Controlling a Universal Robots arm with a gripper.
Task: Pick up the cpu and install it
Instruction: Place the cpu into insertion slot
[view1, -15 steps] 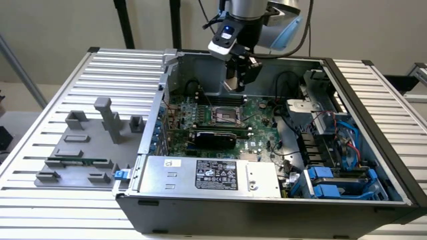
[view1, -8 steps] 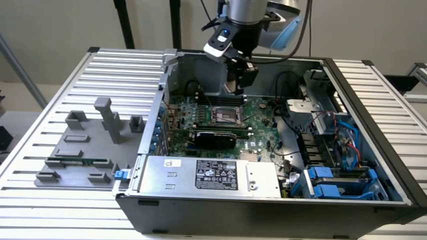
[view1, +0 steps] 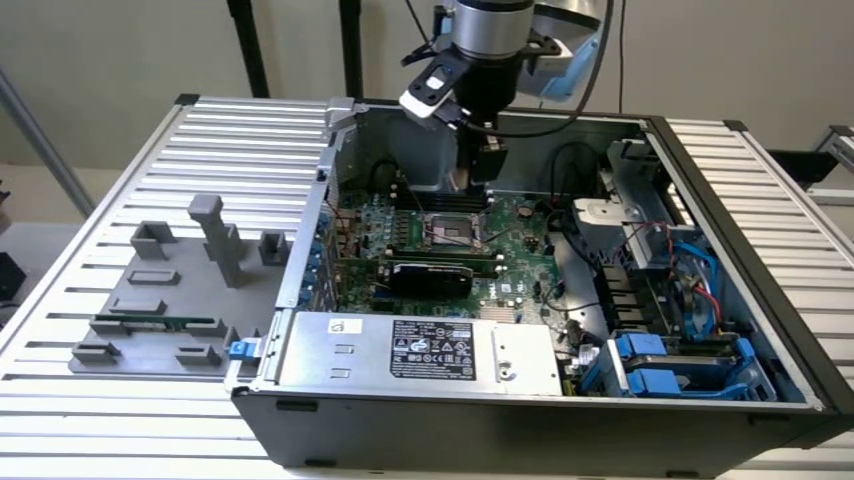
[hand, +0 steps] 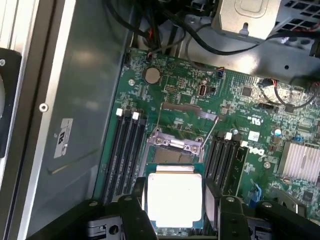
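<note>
Inside the open computer case (view1: 534, 420) lie a green motherboard (view1: 514, 255), a silver power-supply box (view1: 427, 350) along the near wall, and blue drive brackets (view1: 661, 365) at the exterior view's right. Over the motherboard's open socket (hand: 174, 150), the gripper (hand: 175, 207) pinches the cpu (hand: 172, 192) by two opposite edges between its black fingers (hand: 136, 197), silver top up. The case stands on a slatted metal table (view1: 107, 200) before a pale wall (view1: 120, 60), with a grey fixture (view1: 174, 290) holding a green memory stick (view1: 154, 322) at the exterior view's left.
</note>
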